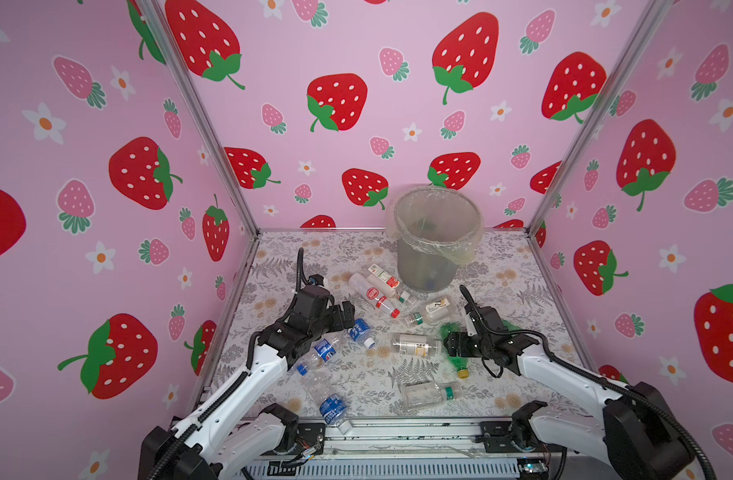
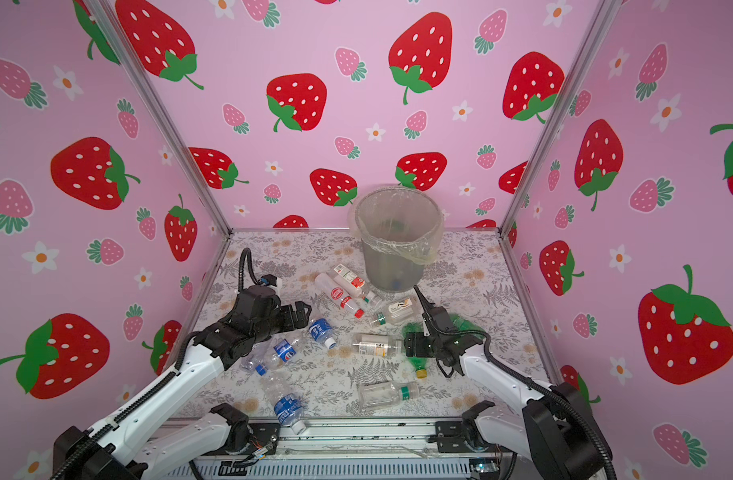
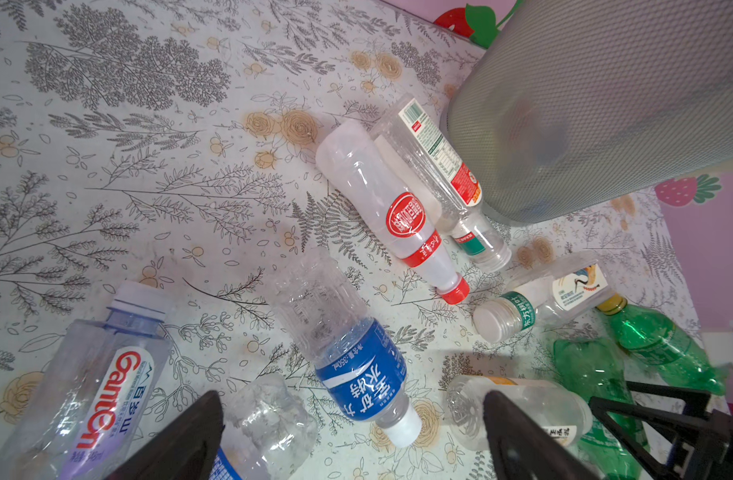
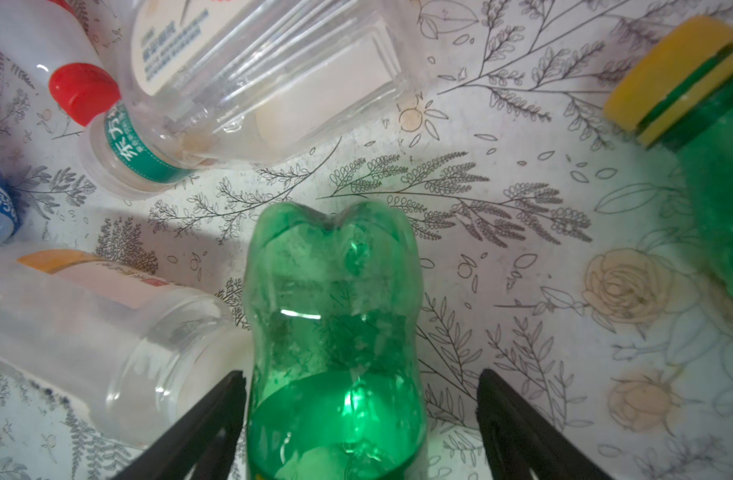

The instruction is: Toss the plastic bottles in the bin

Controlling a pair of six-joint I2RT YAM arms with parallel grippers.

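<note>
Green bottle (image 4: 335, 332) — between right fingers (image 4: 215, 419)

Pink strawberry-print walls (image 1: 356, 50), grey floral-print tabletop (image 1: 344, 249), metal corner posts (image 1: 197, 112), front metal rail (image 1: 398, 428)

both arms stretch forward low, left end effector (image 3: 352, 399) and right end effector (image 4: 360, 376) parted.

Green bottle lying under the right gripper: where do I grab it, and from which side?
I'd grip the green bottle across its round mid-body, coming down from above: it lies flat on its side, and the right gripper is open astride it. Mind the clear orange-labelled bottle lying close beside one finger.
</note>
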